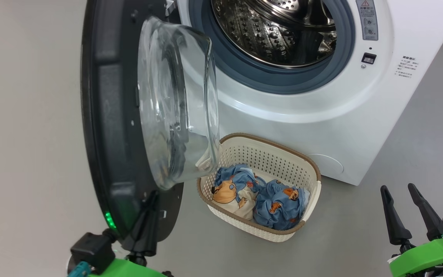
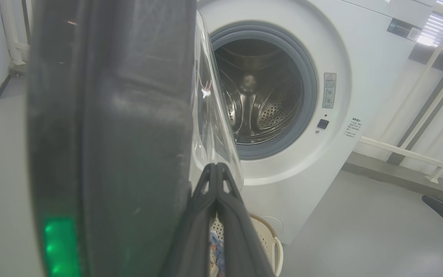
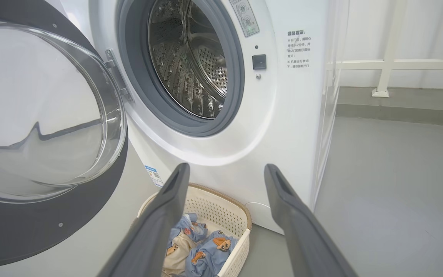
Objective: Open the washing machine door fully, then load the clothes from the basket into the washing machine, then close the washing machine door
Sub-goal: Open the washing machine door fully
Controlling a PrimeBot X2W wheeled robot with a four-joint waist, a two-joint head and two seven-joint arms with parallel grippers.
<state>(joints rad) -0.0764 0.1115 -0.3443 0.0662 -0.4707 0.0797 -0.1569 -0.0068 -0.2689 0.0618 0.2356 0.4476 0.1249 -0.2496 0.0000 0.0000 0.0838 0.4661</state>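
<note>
The washing machine (image 1: 313,115) stands with its steel drum (image 1: 279,30) exposed. Its door (image 1: 114,127) hangs open to the left, black ring edge-on, glass bowl (image 1: 175,104) bulging toward the basket. My left gripper (image 1: 149,200) is shut, its fingertips against the inner side of the door's lower rim; in the left wrist view the left gripper (image 2: 215,169) sits beside the door (image 2: 110,134). The cream basket (image 1: 306,200) holds the blue clothes (image 1: 260,196) on the floor below the drum. My right gripper (image 1: 398,190) stands open and empty at lower right, with the basket (image 3: 221,204) and clothes (image 3: 202,250) between its fingers in the right wrist view.
Grey floor (image 1: 25,154) lies left of the door and right of the machine. A white railing (image 3: 390,65) and wall run behind the machine's right side. The door latch socket (image 1: 368,58) sits right of the drum opening.
</note>
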